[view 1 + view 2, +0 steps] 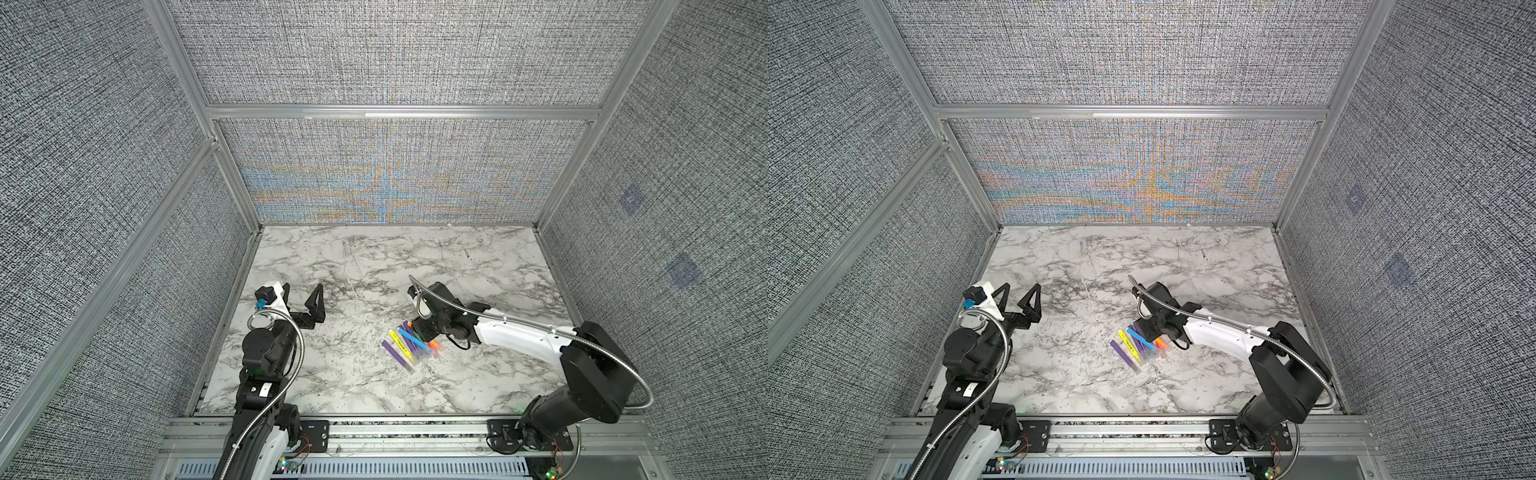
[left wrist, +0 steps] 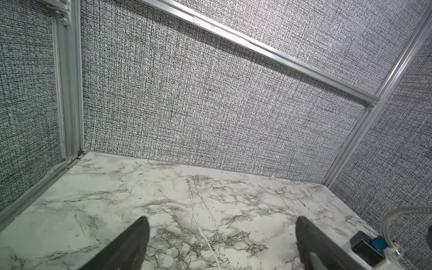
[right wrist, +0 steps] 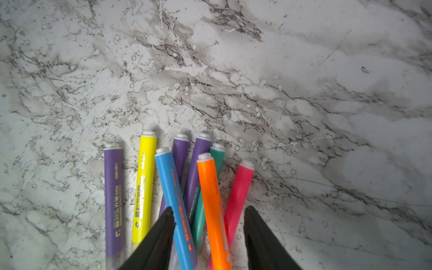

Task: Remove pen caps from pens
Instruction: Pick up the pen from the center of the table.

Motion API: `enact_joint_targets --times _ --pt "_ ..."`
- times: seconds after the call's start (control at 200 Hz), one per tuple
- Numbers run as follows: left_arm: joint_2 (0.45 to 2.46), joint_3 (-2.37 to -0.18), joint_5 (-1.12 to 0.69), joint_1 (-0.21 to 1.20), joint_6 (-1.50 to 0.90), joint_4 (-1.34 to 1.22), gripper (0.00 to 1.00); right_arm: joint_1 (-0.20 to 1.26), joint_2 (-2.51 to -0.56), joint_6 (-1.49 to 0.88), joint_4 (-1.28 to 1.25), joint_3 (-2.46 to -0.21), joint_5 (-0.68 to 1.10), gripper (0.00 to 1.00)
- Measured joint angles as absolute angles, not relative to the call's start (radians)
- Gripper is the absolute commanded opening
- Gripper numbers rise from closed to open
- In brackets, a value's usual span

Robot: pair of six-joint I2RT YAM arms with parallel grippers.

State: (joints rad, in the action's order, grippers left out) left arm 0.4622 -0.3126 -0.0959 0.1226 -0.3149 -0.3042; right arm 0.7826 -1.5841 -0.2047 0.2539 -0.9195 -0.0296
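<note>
Fingers [image 3: 159, 240] of my right gripper [image 3: 209, 208] stand partly apart, clamped on nothing that I can see; the pens [image 3: 143, 187] lie in a loose fan on the marble worktop [image 3: 304, 93], with bright barrels in purple, yellow, blue, teal, orange and pink-red and white end plugs; clear pen caps [image 3: 112, 260] show faintly on the ends under my wrist; the blue pen [image 3: 173, 198], the orange pen [image 3: 210, 198] and the pink-red pen [image 3: 238, 194] run between my two fingers, the blue one right against one finger's edge; purple and yellow lie just outside; my left gripper [image 1: 303, 291] is spread wide above the worktop, well apart from the pens.
</note>
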Motion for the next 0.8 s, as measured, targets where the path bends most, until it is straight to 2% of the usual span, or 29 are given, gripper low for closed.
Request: enact_joint_targets --times 0.585,0.8 --pt "0.284 -0.295 -0.062 0.123 -0.309 -0.248 0.97 0.786 -1.746 -0.167 0.262 -1.000 -0.035 0.30" --pt "0.253 -0.295 -0.037 0.123 -0.295 -0.222 0.97 0.778 -1.760 -0.152 0.262 -1.008 -0.033 0.17"
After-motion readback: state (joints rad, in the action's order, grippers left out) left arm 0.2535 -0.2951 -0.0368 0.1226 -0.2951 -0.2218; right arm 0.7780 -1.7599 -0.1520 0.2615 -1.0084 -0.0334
